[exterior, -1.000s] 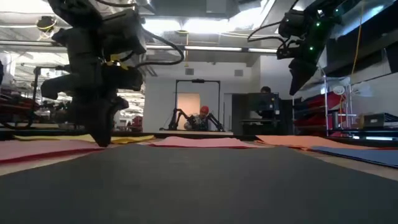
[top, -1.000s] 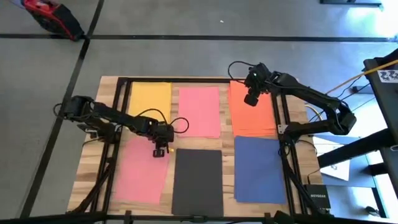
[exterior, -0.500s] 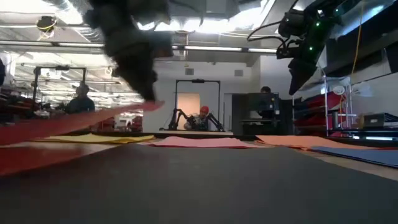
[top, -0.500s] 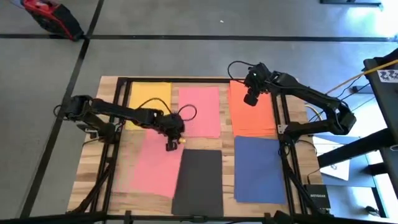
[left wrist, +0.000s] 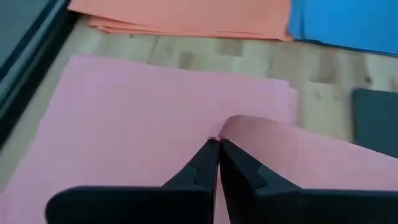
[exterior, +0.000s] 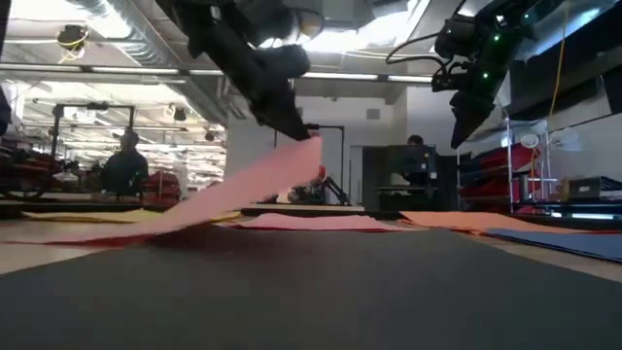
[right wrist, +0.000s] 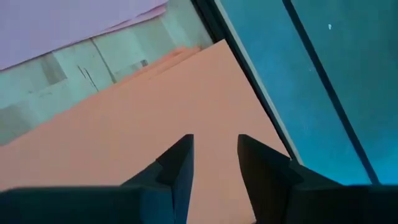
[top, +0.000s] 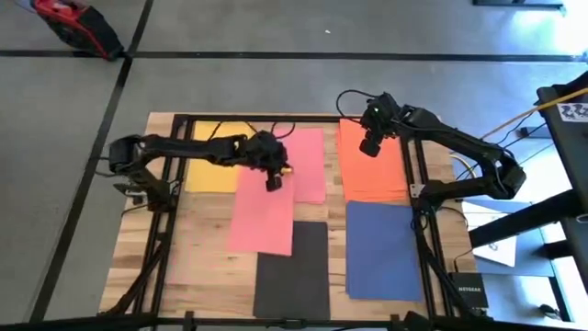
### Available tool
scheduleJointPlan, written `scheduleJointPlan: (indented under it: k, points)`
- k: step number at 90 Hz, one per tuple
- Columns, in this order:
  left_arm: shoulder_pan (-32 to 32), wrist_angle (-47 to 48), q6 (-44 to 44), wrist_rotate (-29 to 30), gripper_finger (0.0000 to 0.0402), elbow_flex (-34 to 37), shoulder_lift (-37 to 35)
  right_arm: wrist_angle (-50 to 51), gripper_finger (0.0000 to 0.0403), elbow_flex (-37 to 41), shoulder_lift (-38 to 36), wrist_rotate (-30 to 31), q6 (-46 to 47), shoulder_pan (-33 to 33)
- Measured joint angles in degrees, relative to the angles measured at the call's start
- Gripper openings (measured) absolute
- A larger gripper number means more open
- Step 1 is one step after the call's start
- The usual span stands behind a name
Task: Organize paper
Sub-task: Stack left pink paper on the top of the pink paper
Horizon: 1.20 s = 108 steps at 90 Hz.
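**Left gripper lifts a pink sheet by its edge beside the pink stack**

Landmark: flat pink sheet (top: 299, 164) at the far middle of the wooden table (top: 197, 267).

- Left gripper (top: 274, 180) sits at that sheet's near-left corner, fingers pinched together on the edge of a second pink sheet, the held pink sheet (top: 263, 213). In the low view it slopes from the gripper down to the table; its near end overlaps the black sheet (top: 294, 276).
- Yellow sheet (top: 217, 156) lies left of the landmark, partly under the left arm.
- Orange sheet (top: 372, 173) lies right of the landmark; right gripper (top: 369, 145) hovers above it, fingers apart, holding nothing.
- Dark blue sheet (top: 384, 248) lies nearer than the orange one, right of the black sheet.
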<state>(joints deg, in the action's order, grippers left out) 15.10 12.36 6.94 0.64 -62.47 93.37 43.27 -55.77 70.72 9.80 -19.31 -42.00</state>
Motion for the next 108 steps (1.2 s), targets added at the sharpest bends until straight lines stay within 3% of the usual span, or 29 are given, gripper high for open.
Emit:
scheduleJointPlan:
  k: [43, 108]
  points:
    - [7.35, -0.89, 8.48, -2.13, 0.0, -16.78, 15.13, 0.11, 0.0115, 0.0, 0.0, -0.02, 1.24, 0.02]
    - [11.3, -1.34, 6.69, -2.35, 0.0, -31.99, 28.76, 0.02, 0.0115, 0.0, 0.0, -0.04, 1.28, 0.0]
